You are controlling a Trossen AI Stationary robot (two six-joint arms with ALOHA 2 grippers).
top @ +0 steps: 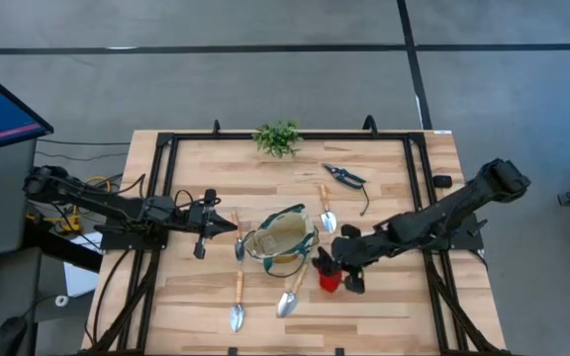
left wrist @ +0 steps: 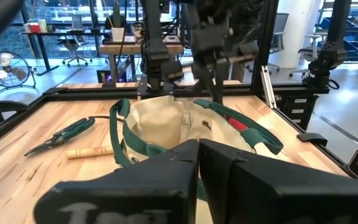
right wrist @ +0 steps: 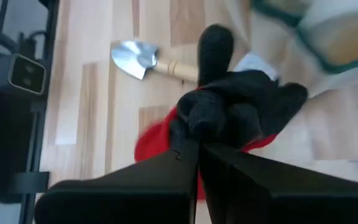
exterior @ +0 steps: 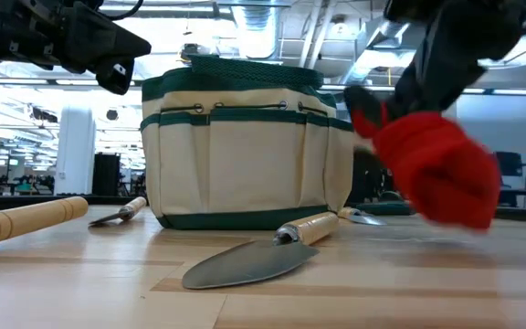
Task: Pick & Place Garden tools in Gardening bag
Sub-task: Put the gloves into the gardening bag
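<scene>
Light wooden table [top: 384, 188] inside a black frame [top: 166, 148], grey floor around, bright open workshop behind. Tan gardening bag [top: 283, 239] at centre, trowels [top: 289, 293] lying around it, shears [top: 344, 176] near a leafy plant [top: 278, 137]. Right gripper [top: 332, 269] clamped on a red-and-black glove [exterior: 432, 169], lifted just beside the bag. Left gripper [top: 228, 227] closed, empty, by the bag's other side.

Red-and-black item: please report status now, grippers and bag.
Right gripper shut on red-and-black item, lifted beside gardening bag. Left gripper shut, empty, at bag's other side. Trowel lying by bag.
</scene>
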